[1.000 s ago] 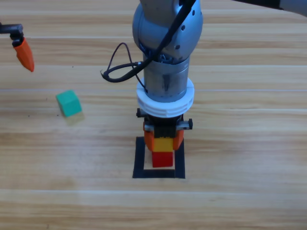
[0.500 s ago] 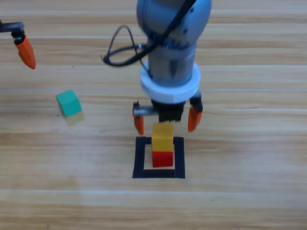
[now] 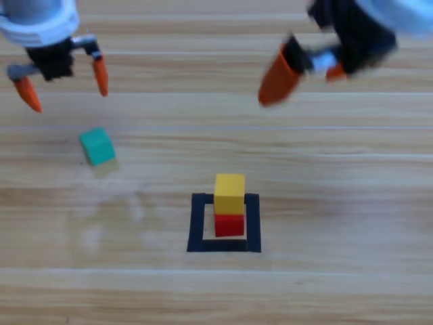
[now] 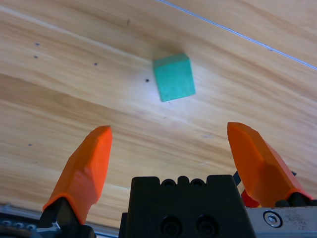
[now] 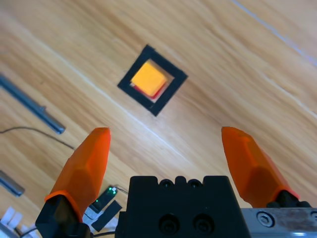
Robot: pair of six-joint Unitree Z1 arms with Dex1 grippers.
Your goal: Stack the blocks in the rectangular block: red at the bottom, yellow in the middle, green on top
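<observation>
Left wrist view looks down between the wide-spread jaws of the left gripper, which holds nothing; the green cube lies on the table ahead of it at about 12 o'clock, apart from both jaws. The spread looks wider than the cube, which suits a descent over it. In the high view this gripper hangs at the upper left, with the green cube just below it at roughly 5 o'clock, well apart from the stack.

The right gripper is also released and empty, its jaws splayed on either side of its black body. From its wrist camera the yellow cube sits at 12 o'clock, covering nearly all of the red cube, both inside the tape square. In the high view this gripper is at the upper right, at about 1 o'clock from the stack and clear of it, which leaves the approach open.

The yellow cube rests squarely on the red cube, and the red one sits within the tape square toward its near side. Two of three layers appear done; green on top is the step not yet made, and the left gripper seems placed for that pick.
</observation>
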